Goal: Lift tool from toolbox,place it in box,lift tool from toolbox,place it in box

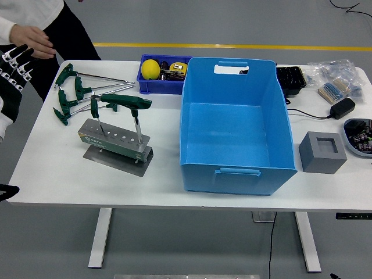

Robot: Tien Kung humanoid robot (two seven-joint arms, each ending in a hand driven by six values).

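rack (114, 142): held two T-handle wrenches (125, 103) upright, easy to lift out
blue box (232, 125): empty, sat just beside it, a short carry
left hand (13, 64): off-table at the left edge, fingers loosely spread, gripped nothing

- Table (52, 174): white.
- Big box (232, 125): bright blue.
- Small bin (152, 86): darker blue, with a yellow ball (150, 68) inside.
- Tool handles (125, 102): dark green, with silver shafts.
- Tool stand (113, 139): grey metal.
- Foam block (322, 152): grey.
- Floor line (232, 46): yellow.
- Person's sleeve (7, 26): white.
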